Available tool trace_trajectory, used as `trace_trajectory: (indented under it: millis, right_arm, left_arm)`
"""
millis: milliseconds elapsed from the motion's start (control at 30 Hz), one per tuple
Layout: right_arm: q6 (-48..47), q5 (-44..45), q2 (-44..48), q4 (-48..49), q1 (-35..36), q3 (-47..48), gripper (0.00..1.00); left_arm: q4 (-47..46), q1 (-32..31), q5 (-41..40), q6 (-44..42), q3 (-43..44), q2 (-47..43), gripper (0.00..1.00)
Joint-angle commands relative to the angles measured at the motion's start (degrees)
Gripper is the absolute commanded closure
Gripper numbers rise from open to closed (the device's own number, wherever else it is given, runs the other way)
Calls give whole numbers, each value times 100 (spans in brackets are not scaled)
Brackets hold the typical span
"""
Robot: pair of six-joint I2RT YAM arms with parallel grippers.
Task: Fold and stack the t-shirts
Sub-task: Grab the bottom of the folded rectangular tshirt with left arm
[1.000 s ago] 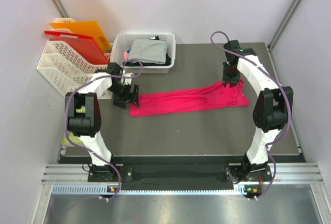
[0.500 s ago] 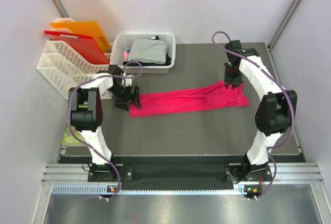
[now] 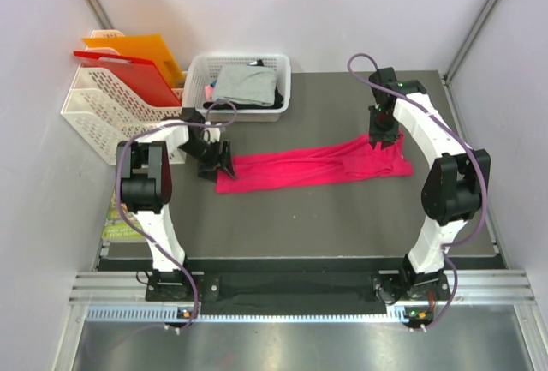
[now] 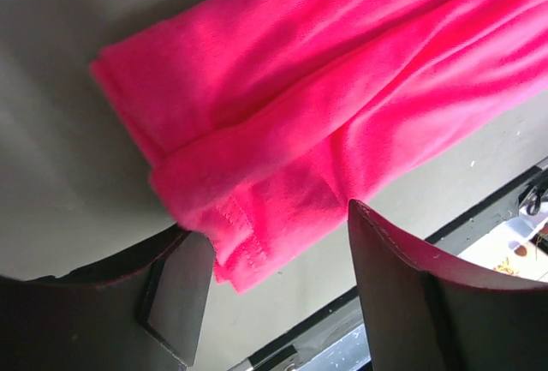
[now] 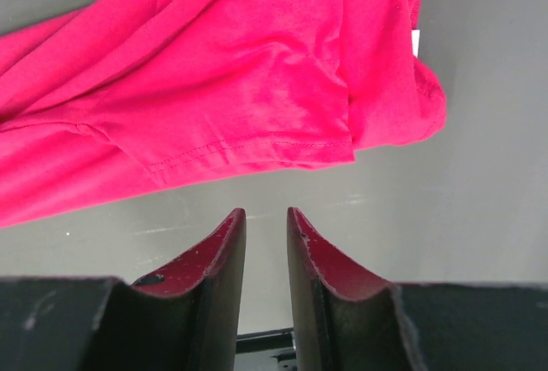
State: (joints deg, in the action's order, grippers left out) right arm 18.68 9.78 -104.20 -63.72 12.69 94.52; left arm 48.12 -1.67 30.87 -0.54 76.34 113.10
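Dark grey table top (image 3: 325,217) boxed in by pale walls, with an aluminium rail along the near edge. Top view: pink-red t-shirt (image 3: 312,165) lies mid-table as a long, bunched strip running left to right. White basket (image 3: 199,69) sits at the far edge, holding the grey t-shirt (image 3: 244,82) with the black t-shirt (image 3: 276,97) showing at its right side. White rack (image 3: 94,114) at far left holds an orange folder (image 3: 147,52) and a red folder (image 3: 128,74). Left gripper (image 3: 219,159) sits at the strip's left end; right gripper (image 3: 383,136) is over the far edge of its right end.

Left wrist view: left gripper (image 4: 270,234) has its jaws wide apart, and the stitched corner of the pink-red t-shirt (image 4: 325,105) lies between them, unpinched. Bare table shows to the left.

Right wrist view: right gripper (image 5: 265,213) has its jaws drawn close, leaving a narrow slit with only table in it and nothing held. The hem of the pink-red t-shirt (image 5: 248,88) lies just beyond the tips, apart from them.
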Motion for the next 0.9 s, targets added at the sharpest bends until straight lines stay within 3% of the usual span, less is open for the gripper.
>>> trace_trajectory:
  millis: [0,67,100,200,600,867]
  right_arm:
    - [83,15,155,9,85,181,74]
    - [83,-2,155,9,76,172,74]
    - [83,-11,163,18,76,163,74]
    - [83,-46,199,27,76,154,74]
    - [57,-29,260,97,76,111,76]
    - [101,-169,339,246,85,-56,76]
  left_arm:
    - [-610,-193,-240,-114,-364,345,34]
    - [-646,-202,-257,-87,-400,336,44]
    - [-689,-202,-283,-78,-426,318,64]
    - [-699,-202,-362,-113,-427,309,98]
    - [-216,-27,-1345,-526,-163,-200,100]
    - [514,764,-1699,-1360,-5,-903,100]
